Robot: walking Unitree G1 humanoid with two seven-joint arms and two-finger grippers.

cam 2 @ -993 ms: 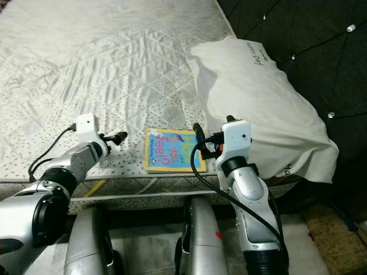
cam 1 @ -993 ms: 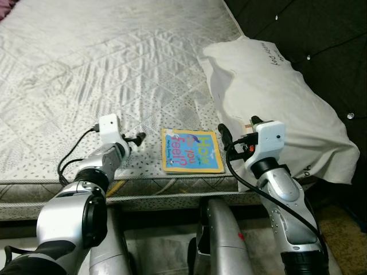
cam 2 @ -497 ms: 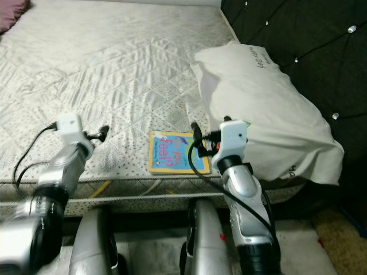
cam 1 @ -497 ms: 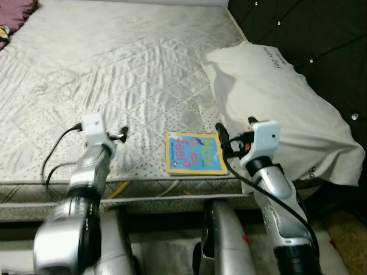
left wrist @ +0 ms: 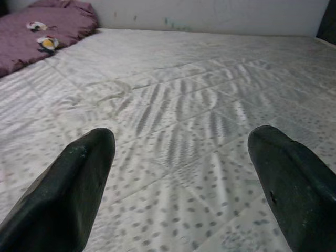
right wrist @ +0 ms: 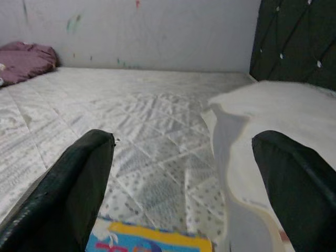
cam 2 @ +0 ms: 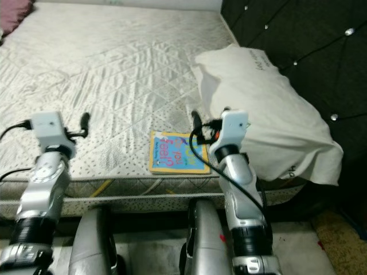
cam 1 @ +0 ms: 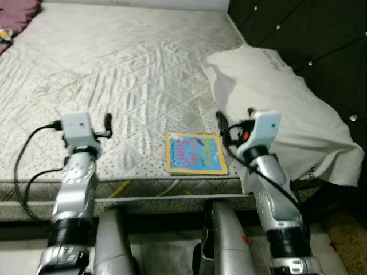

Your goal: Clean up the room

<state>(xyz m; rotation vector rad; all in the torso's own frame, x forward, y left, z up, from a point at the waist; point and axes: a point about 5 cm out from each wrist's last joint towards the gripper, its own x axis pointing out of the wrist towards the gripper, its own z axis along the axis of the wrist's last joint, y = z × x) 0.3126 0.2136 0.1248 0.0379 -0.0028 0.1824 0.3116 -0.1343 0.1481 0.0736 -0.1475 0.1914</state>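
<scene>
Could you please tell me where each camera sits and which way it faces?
Left and right eye views: on the head, looking down at the mattress, book and pillow; both arms show.
Left wrist view: along the open left gripper across the mattress toward a purple cushion.
Right wrist view: along the open right gripper; shares book and pillow with the eyes.

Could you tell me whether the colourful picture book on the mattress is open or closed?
Closed. The yellow-bordered blue picture book lies flat near the edge of the white quilted mattress, its front cover and title facing up, no pages showing.
</scene>
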